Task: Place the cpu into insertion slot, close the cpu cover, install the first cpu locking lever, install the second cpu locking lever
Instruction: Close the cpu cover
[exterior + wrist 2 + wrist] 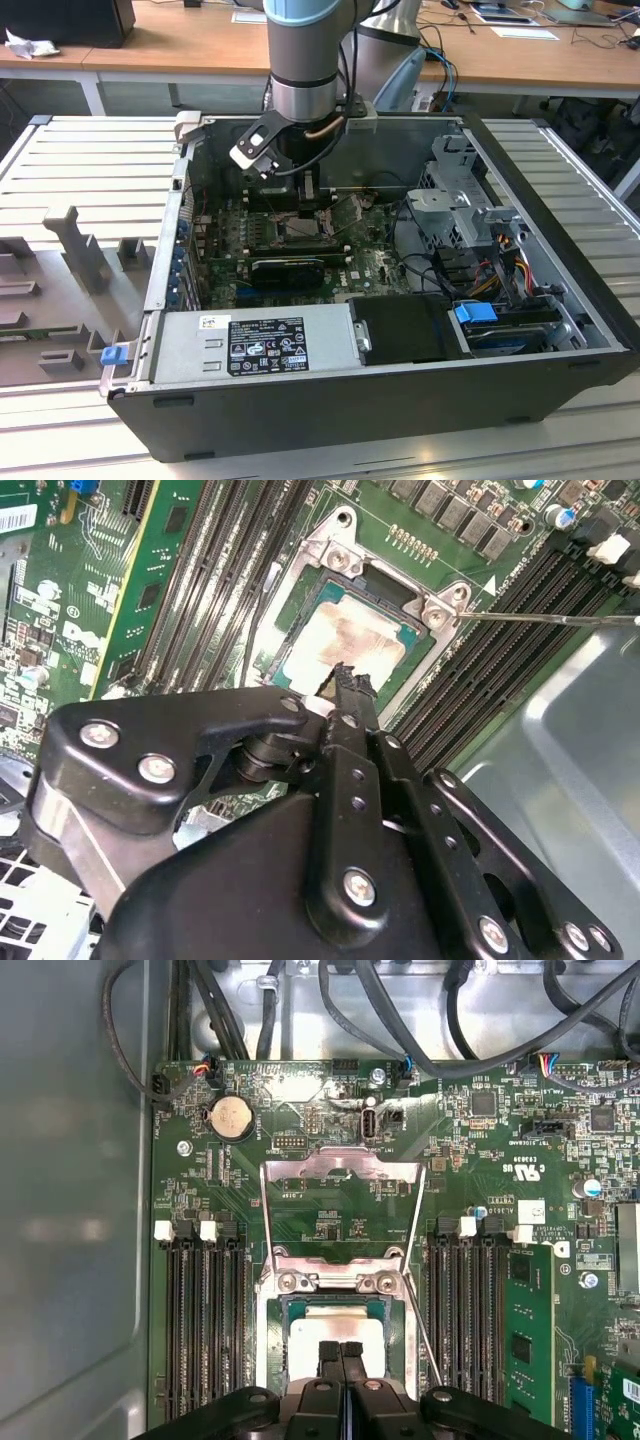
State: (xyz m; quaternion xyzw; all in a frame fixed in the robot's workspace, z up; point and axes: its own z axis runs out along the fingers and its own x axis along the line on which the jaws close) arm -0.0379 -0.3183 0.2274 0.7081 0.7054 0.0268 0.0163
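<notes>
First wrist view — cpu (335, 1325) in insertion slot (288, 1335), hand (341, 1348) closed over it.

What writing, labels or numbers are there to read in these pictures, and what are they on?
Label on the grey metal box, exterior view: black and white print, too small to read.
White lettering on the green circuit board, first wrist view: too blurred to quote.
White sticker, second wrist view: too small to read.
The cpu: no print that I can make out.
</notes>
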